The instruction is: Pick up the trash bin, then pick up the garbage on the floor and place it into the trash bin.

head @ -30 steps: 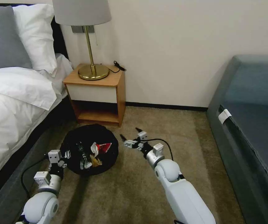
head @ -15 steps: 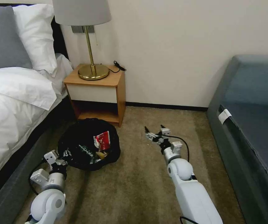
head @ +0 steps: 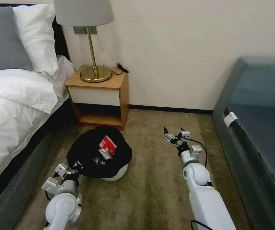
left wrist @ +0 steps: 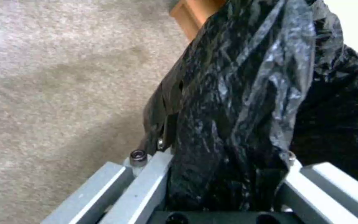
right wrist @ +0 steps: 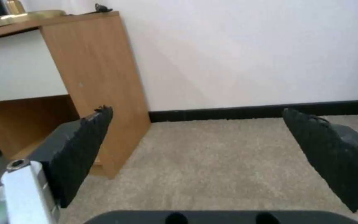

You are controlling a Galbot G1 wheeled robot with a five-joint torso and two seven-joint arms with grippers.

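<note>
The trash bin (head: 113, 174) is seen upright on the carpet before the nightstand (head: 96, 95), gripped only by its black liner (left wrist: 237, 102) in the left gripper (head: 75, 166). Liner slippage risks spilling the red-and-white carton (head: 107, 145). The right gripper (head: 172, 135) hangs wide, empty.

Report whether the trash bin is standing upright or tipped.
Upright. In the head view the trash bin stands with its white base down on the carpet, the left gripper clamped on its black bag.
</note>
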